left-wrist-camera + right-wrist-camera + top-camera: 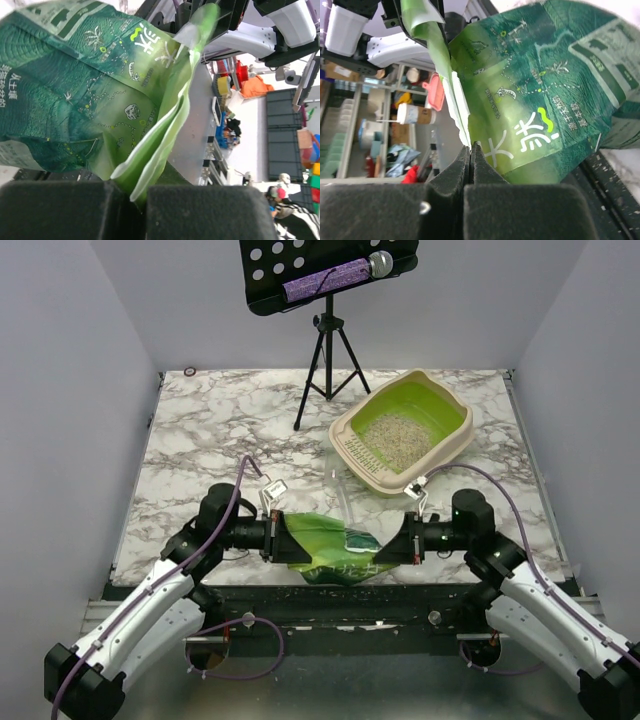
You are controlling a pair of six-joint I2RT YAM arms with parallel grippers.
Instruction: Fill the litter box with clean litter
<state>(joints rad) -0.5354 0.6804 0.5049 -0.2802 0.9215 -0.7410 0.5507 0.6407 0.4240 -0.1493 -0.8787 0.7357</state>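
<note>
The beige litter box (455,445) with a lime-green inside stands at the back right of the table, its slotted strip on the near-left edge. Pale grey-beige clean litter (392,436) covers its floor. A glossy green bag (325,545) hangs between my two grippers near the front edge. My left gripper (283,539) is shut on the bag's left edge; the left wrist view shows the bag (95,90) folded into the pads. My right gripper (392,547) is shut on the bag's right edge, also seen in the right wrist view (540,100).
A black tripod (325,365) with a music stand holding a purple object stands at the back centre, left of the litter box. A small clear item (340,502) lies on the marble table (200,440) just beyond the bag. A small ring (189,371) lies at the back left corner.
</note>
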